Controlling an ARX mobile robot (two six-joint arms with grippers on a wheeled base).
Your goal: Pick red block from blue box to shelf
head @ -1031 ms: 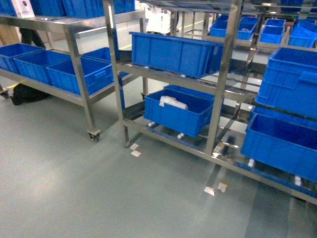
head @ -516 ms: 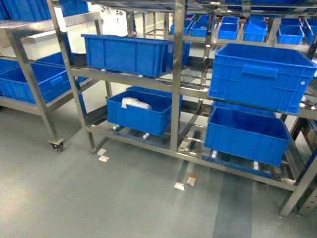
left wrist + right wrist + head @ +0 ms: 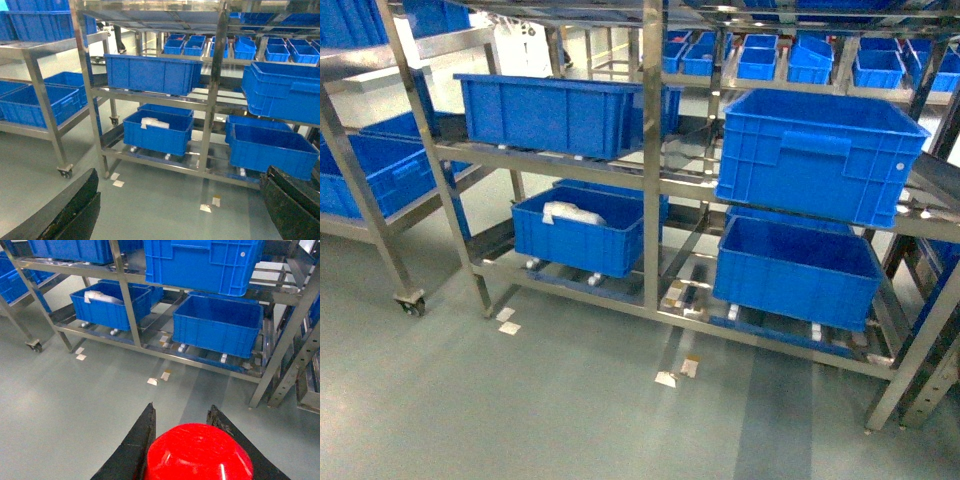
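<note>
Right wrist view: right gripper (image 3: pixel 182 432) grasps red block (image 3: pixel 198 452); shelf (image 3: pixel 651 170) holds dark blue crates (image 3: pixel 817 152) ahead.

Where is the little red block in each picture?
Head view: the small glossy red plastic block is not in this picture.
Left wrist view: not in it either.
Right wrist view: bottom middle, the red block sits between the dark fingers of the right gripper.
Shared landmark: the dark blue crate holding a white bag on the silver metal shelf's lowest tier.

Crates (image 3: pixel 565 115) sit on the shelf (image 3: pixel 650 170) tiers; another rack (image 3: pixel 360 190) stands left.
</note>
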